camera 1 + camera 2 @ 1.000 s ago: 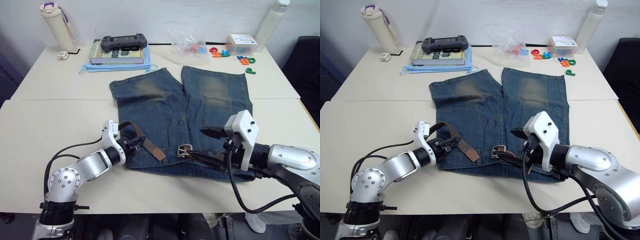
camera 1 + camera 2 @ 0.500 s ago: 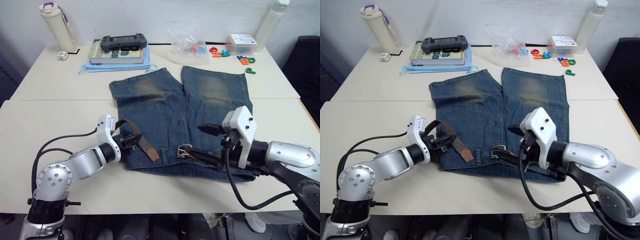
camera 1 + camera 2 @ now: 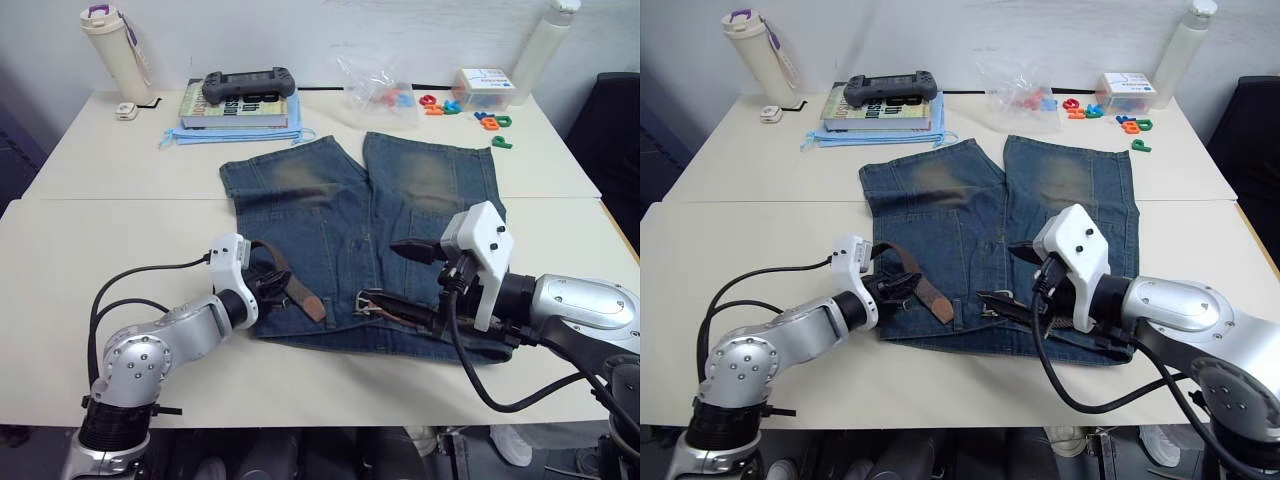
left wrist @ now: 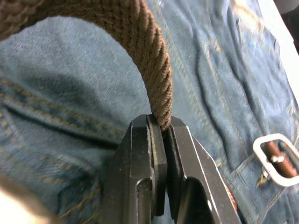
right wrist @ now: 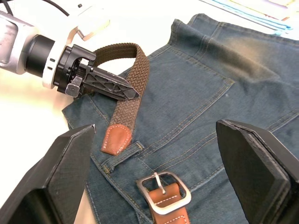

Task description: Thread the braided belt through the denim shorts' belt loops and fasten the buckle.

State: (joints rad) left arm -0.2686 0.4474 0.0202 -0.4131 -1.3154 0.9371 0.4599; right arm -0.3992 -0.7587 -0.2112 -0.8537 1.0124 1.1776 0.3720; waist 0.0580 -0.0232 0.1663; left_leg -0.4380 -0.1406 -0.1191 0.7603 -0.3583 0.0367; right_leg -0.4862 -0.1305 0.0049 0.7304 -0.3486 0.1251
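The denim shorts (image 3: 400, 200) lie flat on the table, waistband toward me. The braided belt (image 3: 283, 270) arches in a loop over the left end of the waistband, and its tan tip (image 5: 115, 139) rests beside a belt loop (image 5: 122, 156). My left gripper (image 3: 270, 290) is shut on the belt's braid (image 4: 156, 70). The silver buckle (image 3: 370, 300) lies on the waistband near the middle, with a brown leather strap end in it. My right gripper (image 3: 400, 277) hovers open just above the buckle (image 5: 163, 186), holding nothing.
At the back of the table are a stack of books with a game controller (image 3: 247, 85), a cream bottle (image 3: 110, 45), a plastic bag (image 3: 375, 90), coloured letters (image 3: 490, 120), a small box (image 3: 483, 85) and a white bottle (image 3: 545, 45). Bare tabletop (image 3: 110, 240) lies left of the shorts.
My left gripper, still holding the belt, shifted a little left and then back right. My right gripper drifted slightly left and away from me over the waistband.
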